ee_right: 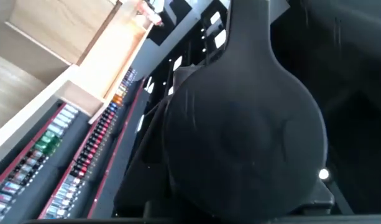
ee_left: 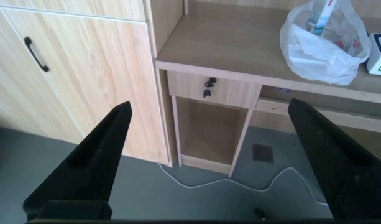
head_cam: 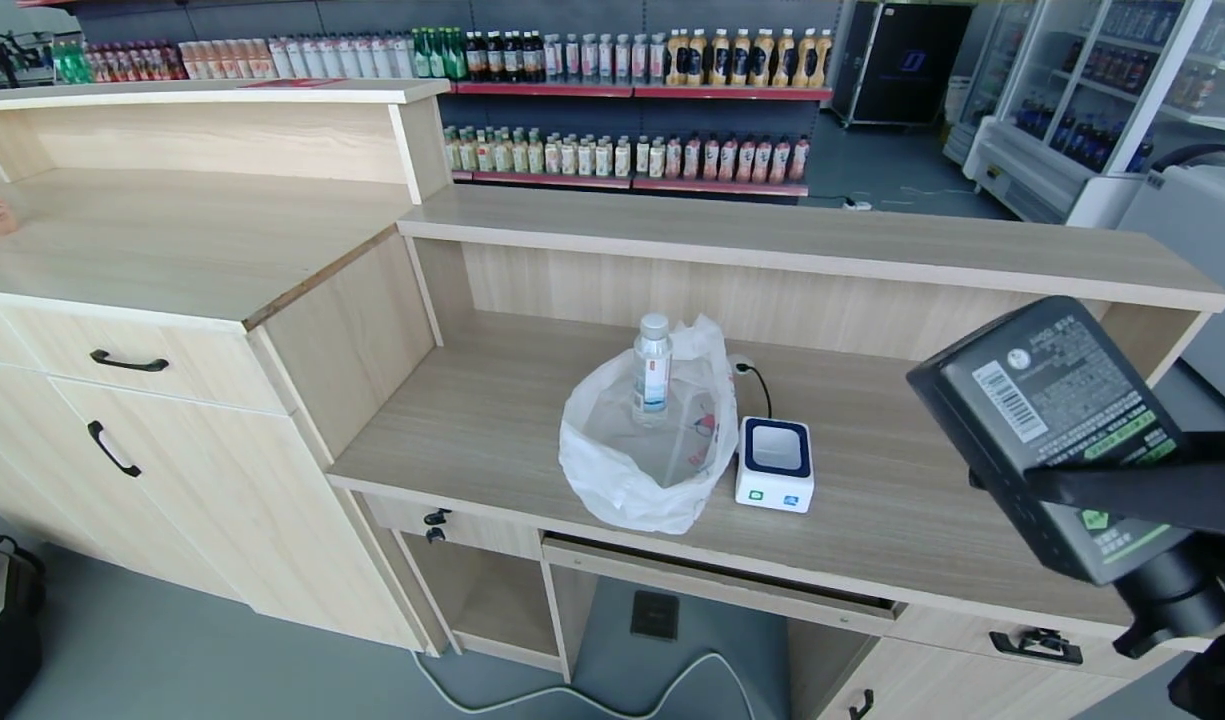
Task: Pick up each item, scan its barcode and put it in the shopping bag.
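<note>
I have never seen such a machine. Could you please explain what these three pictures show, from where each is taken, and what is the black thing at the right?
This is a robot with two arms, each ending in two fingers for grasping. The large picture comes from a camera on its head, looking down at a wooden counter. On it stands a white shopping bag with a water bottle inside, and beside it a small white scanner. The right gripper holds a black pump bottle, barcode towards the camera. The other pictures come from cameras on the wrists. The left gripper is open and empty, above the floor. The right wrist camera sees a dark shape very close, probably that pump bottle.
</note>
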Controlling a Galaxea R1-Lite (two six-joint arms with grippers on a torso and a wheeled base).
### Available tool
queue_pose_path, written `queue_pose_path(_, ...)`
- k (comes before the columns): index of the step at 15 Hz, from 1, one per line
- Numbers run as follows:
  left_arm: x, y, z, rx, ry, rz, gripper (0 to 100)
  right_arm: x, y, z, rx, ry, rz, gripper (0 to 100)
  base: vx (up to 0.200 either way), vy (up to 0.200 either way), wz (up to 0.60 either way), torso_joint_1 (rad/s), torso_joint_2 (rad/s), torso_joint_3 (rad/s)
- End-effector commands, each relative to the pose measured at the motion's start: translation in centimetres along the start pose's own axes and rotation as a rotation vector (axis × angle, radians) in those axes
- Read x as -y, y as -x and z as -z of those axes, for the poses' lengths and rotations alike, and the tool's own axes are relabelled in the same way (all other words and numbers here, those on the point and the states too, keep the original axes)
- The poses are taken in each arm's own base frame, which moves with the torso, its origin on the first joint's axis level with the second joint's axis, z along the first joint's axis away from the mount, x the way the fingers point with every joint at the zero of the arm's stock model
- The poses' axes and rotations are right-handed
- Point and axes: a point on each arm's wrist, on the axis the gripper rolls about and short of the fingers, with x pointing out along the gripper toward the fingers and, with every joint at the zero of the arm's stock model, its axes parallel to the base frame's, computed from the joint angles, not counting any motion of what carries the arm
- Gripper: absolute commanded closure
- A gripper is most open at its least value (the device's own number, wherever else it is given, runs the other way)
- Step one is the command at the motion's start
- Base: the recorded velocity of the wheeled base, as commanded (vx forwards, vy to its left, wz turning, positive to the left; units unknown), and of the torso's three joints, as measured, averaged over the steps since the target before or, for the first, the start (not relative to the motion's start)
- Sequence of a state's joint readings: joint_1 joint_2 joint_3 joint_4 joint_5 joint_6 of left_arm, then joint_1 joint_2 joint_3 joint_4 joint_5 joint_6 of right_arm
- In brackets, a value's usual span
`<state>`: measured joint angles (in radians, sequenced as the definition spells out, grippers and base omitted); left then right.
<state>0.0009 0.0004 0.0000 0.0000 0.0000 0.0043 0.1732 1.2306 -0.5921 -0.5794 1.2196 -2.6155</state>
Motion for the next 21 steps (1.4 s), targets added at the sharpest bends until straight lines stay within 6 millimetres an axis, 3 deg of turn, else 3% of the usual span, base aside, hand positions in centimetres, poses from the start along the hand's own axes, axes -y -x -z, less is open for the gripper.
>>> queue_pose_path(1, 0.0, 0.0, 0.0, 0.0, 0.0, -0.001, 0, 1.3, 0.1, 0.0, -0.004, 0.02, 0.022, 100, 0.0, 0.0, 0.0, 0.0, 0.0, 0.0)
queue_pose_path(4, 0.0, 0.0, 0.0, 0.0, 0.0, -0.001, 0, 2.6, 0.1, -0.1, 0.002, -0.01, 0.053, 100, 0.0, 0.0, 0.0, 0.0, 0.0, 0.0)
queue_pose_path(9, 0.0, 0.0, 0.0, 0.0, 0.0, -0.001, 0, 4.7, 0.9, -2.8, 0.033, -0.061, 0.079, 100, 0.0, 0.0, 0.0, 0.0, 0.0, 0.0)
queue_pose_path(21, 0.0, 0.0, 0.0, 0.0, 0.0, -0.001, 0, 4.4, 0.3, -3.6, 0.08, -0.069, 0.109, 100, 0.0, 0.0, 0.0, 0.0, 0.0, 0.0)
